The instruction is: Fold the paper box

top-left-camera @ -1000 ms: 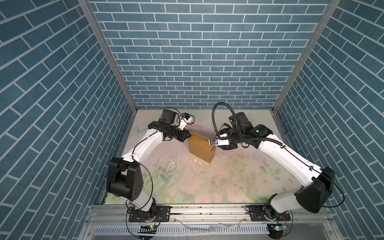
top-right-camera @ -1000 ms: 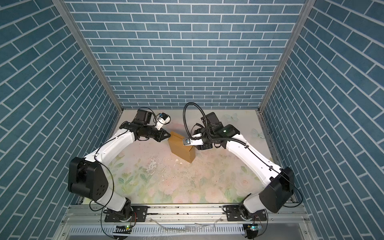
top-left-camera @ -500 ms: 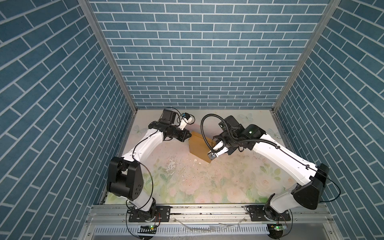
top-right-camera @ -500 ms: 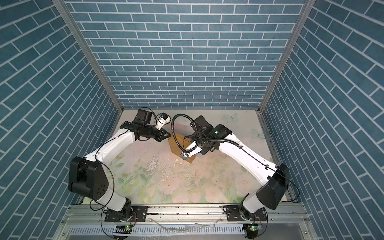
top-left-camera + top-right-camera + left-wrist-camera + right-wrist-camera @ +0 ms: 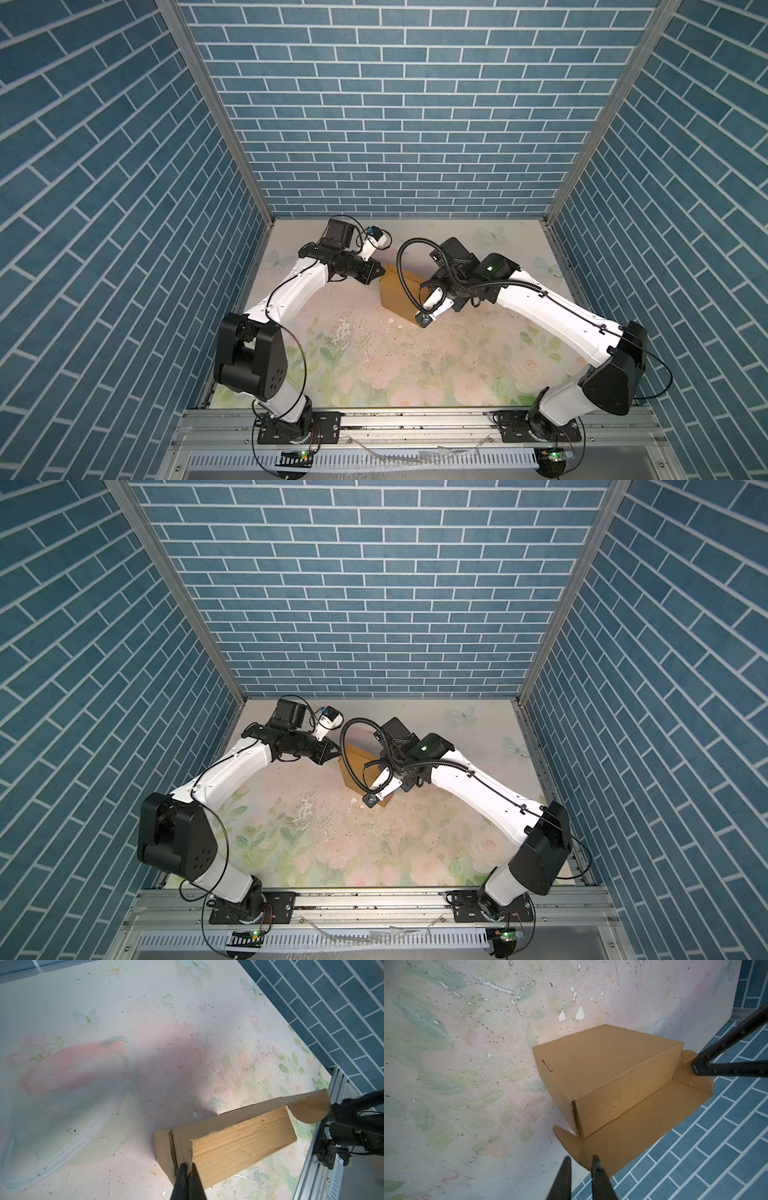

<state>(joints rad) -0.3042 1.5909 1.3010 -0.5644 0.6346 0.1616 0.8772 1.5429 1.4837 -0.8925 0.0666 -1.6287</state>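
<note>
paper box [image 5: 399, 297] on desk [image 5: 374, 365], back-centre. left gripper [image 5: 188, 1167] clamped on a flap edge; right gripper [image 5: 580, 1159] narrow, astride the corner tab. risk: an off-centre pinch creases the tab or lets it slip.

Right arm [image 5: 540, 309] has swung in from the right side of the box [image 5: 392, 293] and now lies across its near corner. Its wrist camera [image 5: 424, 320] has gone from beside the box to the front edge. Cable loop [image 5: 399, 270] now arches over the box top. Right pincer [image 5: 581, 1157]: jaws drawn in from wide to a slim gap, with the rim of the rounded tab [image 5: 569, 1138] between the tips.
</note>
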